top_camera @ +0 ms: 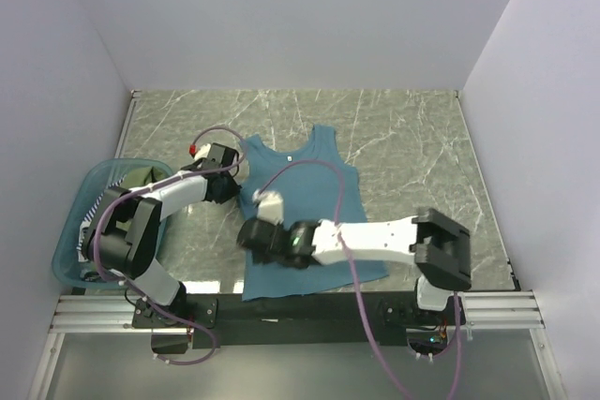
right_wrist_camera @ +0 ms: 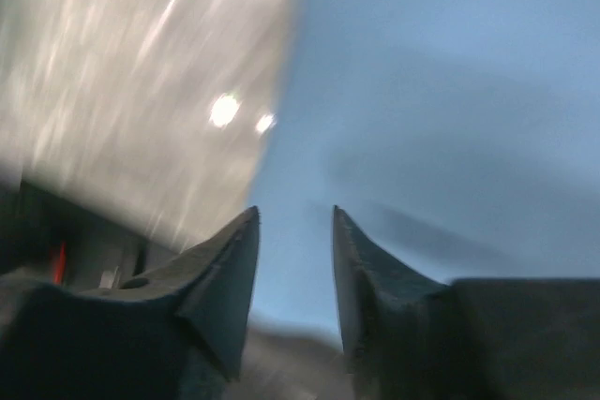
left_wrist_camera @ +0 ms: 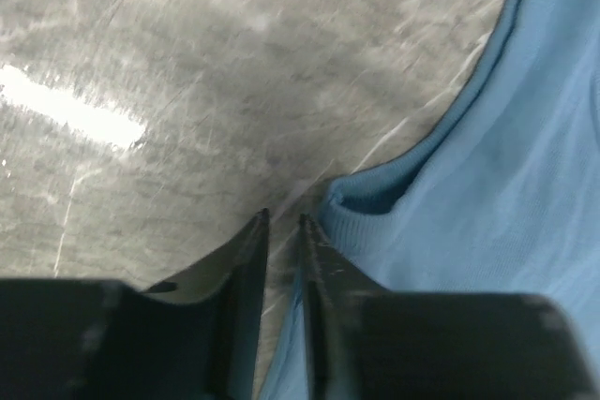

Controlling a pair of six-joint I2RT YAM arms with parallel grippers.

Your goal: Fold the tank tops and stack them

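The teal-blue tank top [top_camera: 305, 199] lies spread flat in the middle of the table [top_camera: 412, 138], with its straps toward the top of the overhead view. Two more tops, an olive-green tank top [top_camera: 141, 175] and a striped tank top [top_camera: 86, 213], sit in the tub [top_camera: 66, 250] at the left edge of that view.

The left end effector [top_camera: 236, 183] is at the blue top's left armhole, in the middle left of the view. Its wrist view shows its fingers [left_wrist_camera: 246, 259] nearly together, with only a thin slit between them. The cloth edge is right beside the finger on the right. It is too hard to tell if any cloth is pinched in there.

The right end effector [top_camera: 248, 231] is lower down, at the left side of the top. Its arm reaches in across the cloth from the right. Its fingers stand apart, with blue cloth showing past the gap. That picture is blurry, and nothing looks pinched.

A few things could go wrong from here. If the left fingers close beside the edge and not on it, they would lift nothing, and the fold would come out crooked. If the right fingers catch only a tiny bit of cloth, it could slip out halfway and bunch up. The right arm is right over the top, so it could drag the cloth and wrinkle it.
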